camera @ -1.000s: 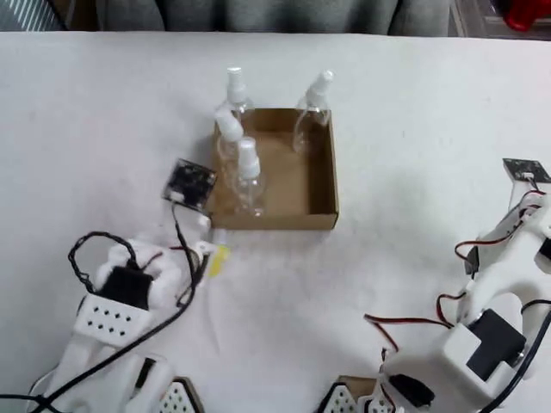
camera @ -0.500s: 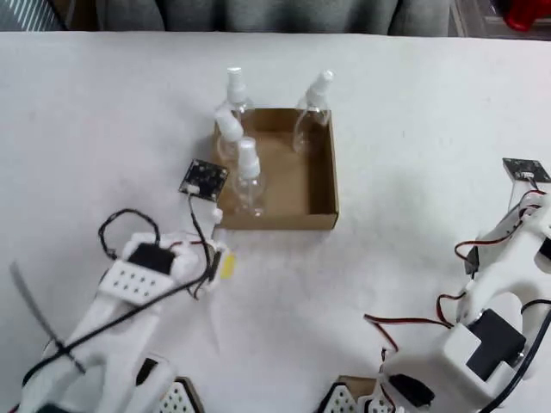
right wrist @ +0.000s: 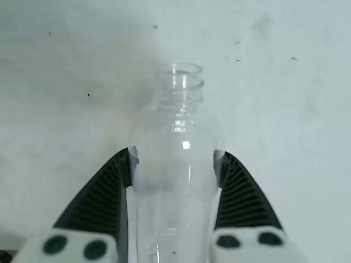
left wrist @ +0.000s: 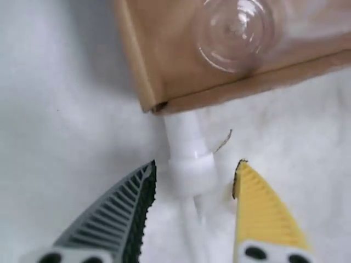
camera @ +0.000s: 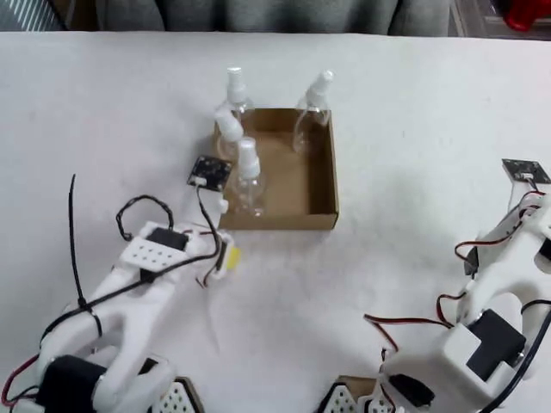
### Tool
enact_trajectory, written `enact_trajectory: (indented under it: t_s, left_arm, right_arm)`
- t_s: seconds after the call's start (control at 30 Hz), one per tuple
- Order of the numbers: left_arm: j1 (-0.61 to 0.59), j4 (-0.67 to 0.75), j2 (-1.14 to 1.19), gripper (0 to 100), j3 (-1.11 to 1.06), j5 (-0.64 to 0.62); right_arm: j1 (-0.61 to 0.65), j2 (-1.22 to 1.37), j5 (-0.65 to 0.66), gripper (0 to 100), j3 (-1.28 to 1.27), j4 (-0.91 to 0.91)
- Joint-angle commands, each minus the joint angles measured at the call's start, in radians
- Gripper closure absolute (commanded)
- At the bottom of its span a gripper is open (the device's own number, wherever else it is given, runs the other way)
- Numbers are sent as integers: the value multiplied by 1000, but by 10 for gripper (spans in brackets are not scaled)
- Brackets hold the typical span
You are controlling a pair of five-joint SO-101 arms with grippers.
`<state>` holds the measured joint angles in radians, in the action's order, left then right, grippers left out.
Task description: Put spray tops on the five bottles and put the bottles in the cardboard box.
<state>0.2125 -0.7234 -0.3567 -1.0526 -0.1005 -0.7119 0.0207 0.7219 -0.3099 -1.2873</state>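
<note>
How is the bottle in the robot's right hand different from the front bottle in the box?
The right hand grips the held bottle by its sides; the front bottle stands upright and untouched in the cardboard box. The held bottle has a bare, open neck; the front bottle wears a white spray top. Both are clear and look empty.

High camera overlooks the table [camera: 413,103]; wrist cameras sit close, the left sharing the cardboard box [camera: 301,185].
</note>
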Motion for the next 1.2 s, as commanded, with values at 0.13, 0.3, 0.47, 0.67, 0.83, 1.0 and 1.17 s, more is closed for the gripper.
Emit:
enact_trajectory:
  t_s: [0.13,0.3,0.47,0.67,0.83,1.0,1.17]
  left_arm:
    - [-15,31,134,779,149,-48]
    - [-13,31,165,810,164,-46]
    - [-13,28,165,989,164,-40]
    - [-15,-51,165,963,158,-38]
    - [-15,-181,163,976,164,-38]
    - [-74,-222,163,979,195,-32]
    - [-159,-404,162,979,313,89]
  right_arm:
    - [8,-45,12,983,6,-13]
    - [8,-45,12,983,-17,-10]
    - [8,-47,12,983,-18,-10]
    - [8,-54,14,983,-17,-15]
    - [4,-54,14,983,-14,-31]
    - [12,-94,14,983,-12,-143]
    - [16,-237,14,983,-29,-220]
